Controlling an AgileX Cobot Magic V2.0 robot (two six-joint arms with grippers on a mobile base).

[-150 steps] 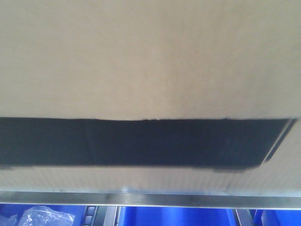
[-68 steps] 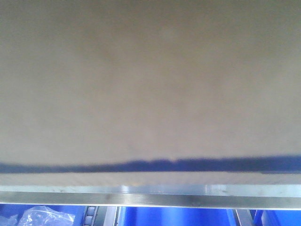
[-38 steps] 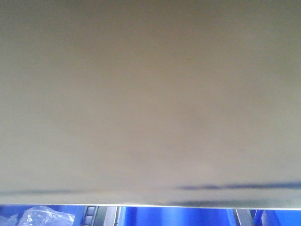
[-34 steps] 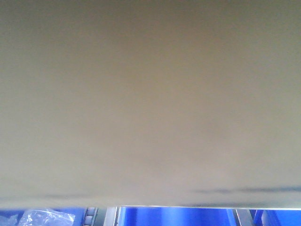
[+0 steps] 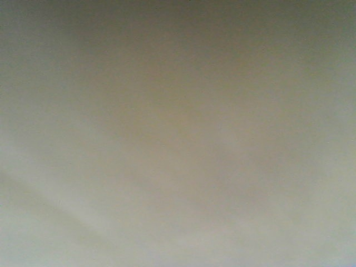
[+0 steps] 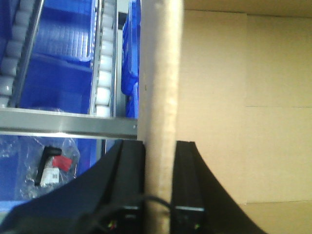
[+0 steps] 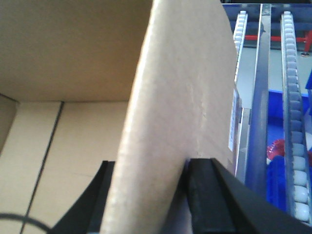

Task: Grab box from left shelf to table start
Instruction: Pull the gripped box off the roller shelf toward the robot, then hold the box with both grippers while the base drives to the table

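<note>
Seen from the left wrist camera, the far left holds blue bins (image 6: 63, 44) behind a column of white rollers (image 6: 104, 68). Below them the silver front beam of the left shelf (image 6: 63, 127) runs level across the view. Under the beam a clear plastic bag (image 6: 53, 163) with a black and red item inside lies against more blue. Just right of that, the left gripper (image 6: 159, 146) reaches up from the bottom edge. Its two black fingers (image 6: 127, 175) are pressed against opposite sides of an upright cardboard wall, clamping it. A thin black cable (image 6: 156, 199) crosses the base of that wall. The wall belongs to the box (image 6: 219, 97), whose plain brown inner panels fill the right half of the view. The box stands in front of the beam and hides its right end. The front camera shows only a blurred tan surface (image 5: 178, 133) from edge to edge, too near for any detail. In the right wrist view, the left side shows the inside of the box (image 7: 185, 87), with pale panels and a dark seam across its floor. At the centre one side wall rises, leaning slightly to the right. The right gripper (image 7: 152, 163) is closed on this wall, one black finger (image 7: 207, 195) outside it and the other inside. To the right of the wall stand a grey metal rail (image 7: 261, 97) and a track of white rollers (image 7: 292, 97). A blue bin (image 7: 275, 195) sits low at the right, with a blurred red shape above it.
</note>
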